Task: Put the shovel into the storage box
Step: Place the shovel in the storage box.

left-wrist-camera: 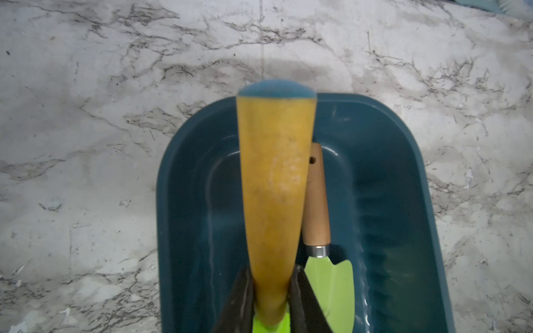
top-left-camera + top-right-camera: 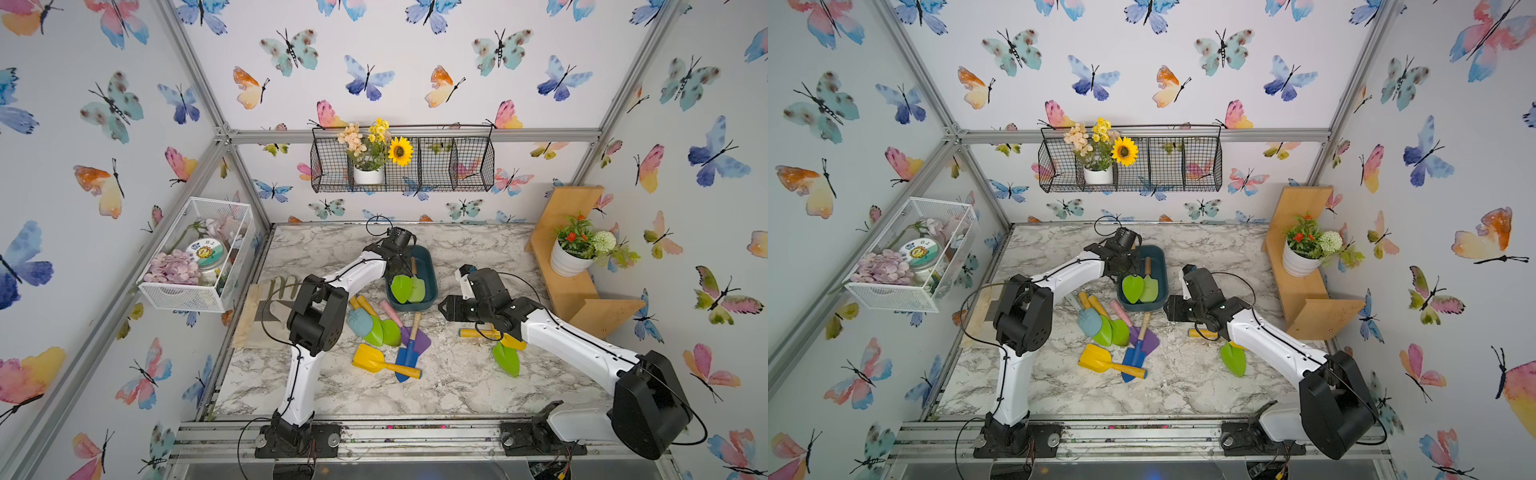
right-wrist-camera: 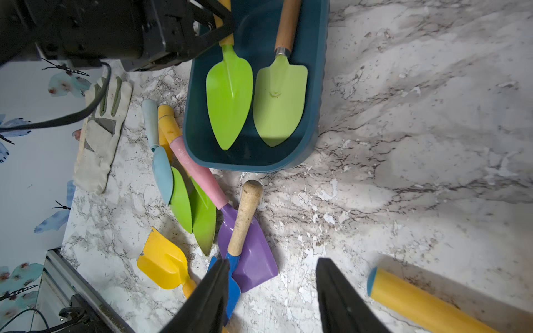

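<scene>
One green shovel (image 3: 229,95), clamped at its yellow handle by the left end effector (image 1: 272,271), should settle flat in the storage box (image 1: 184,216) before release.

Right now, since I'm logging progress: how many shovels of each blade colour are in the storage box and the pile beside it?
Green: 4, pointed shovel and pale shovel in the storage box, two in the pile
Light blue shovel: 1
Purple shovel: 1
Dark blue shovel: 1
Yellow shovel: 1
Total: 8
</scene>
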